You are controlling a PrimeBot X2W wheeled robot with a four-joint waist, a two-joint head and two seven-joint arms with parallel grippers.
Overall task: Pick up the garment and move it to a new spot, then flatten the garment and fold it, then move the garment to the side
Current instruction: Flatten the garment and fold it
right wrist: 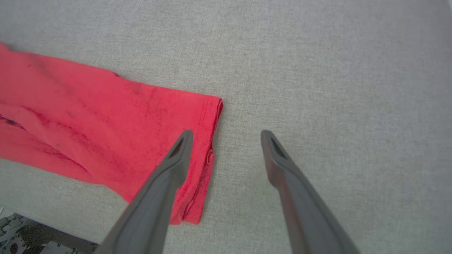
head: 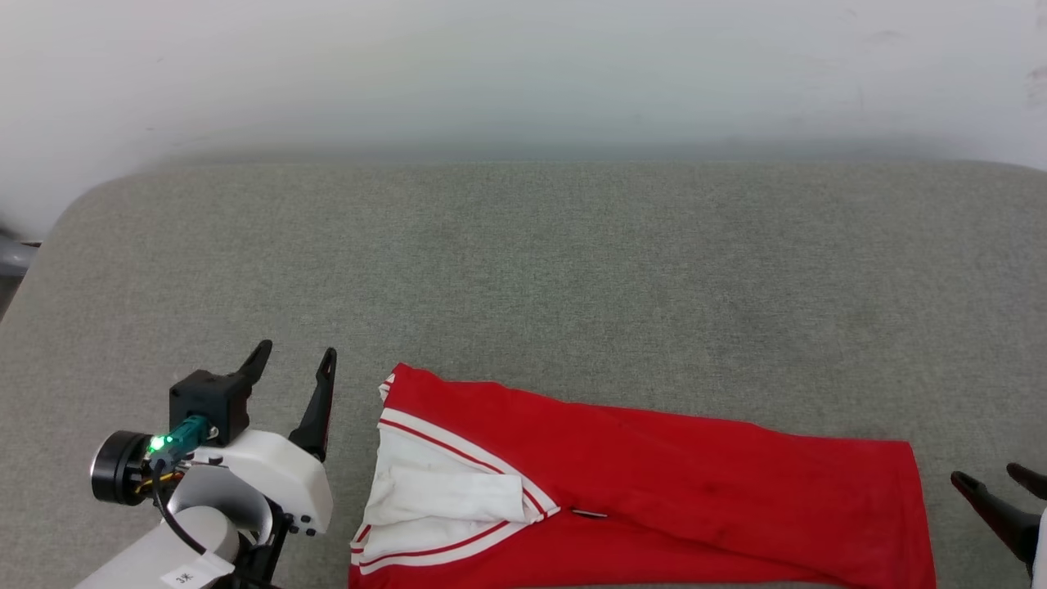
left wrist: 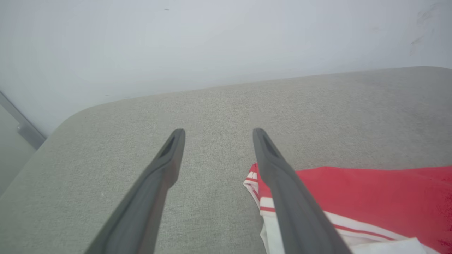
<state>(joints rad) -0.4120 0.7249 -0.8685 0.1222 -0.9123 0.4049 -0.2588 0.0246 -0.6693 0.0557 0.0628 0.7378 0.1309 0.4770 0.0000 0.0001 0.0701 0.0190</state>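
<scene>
The garment (head: 695, 499), red with a white sleeve and red-white striped trim, lies folded into a long band near the front edge of the grey cushioned surface (head: 523, 270). Its sleeve end points left and its hem end right. My left gripper (head: 294, 356) stands open just left of the sleeve end, holding nothing; in its wrist view the open gripper (left wrist: 218, 132) hovers beside the garment's trim (left wrist: 256, 178). My right gripper (head: 994, 476) is open at the lower right, just past the hem; its wrist view shows the open gripper (right wrist: 227, 134) above the garment's hem corner (right wrist: 208, 116).
A pale wall (head: 523, 74) runs behind the surface. The far half of the grey surface is bare cloth. The surface's rounded left corner (head: 74, 213) drops off beside a grey bar (head: 12, 258). A patterned floor (right wrist: 21, 243) shows past the front edge.
</scene>
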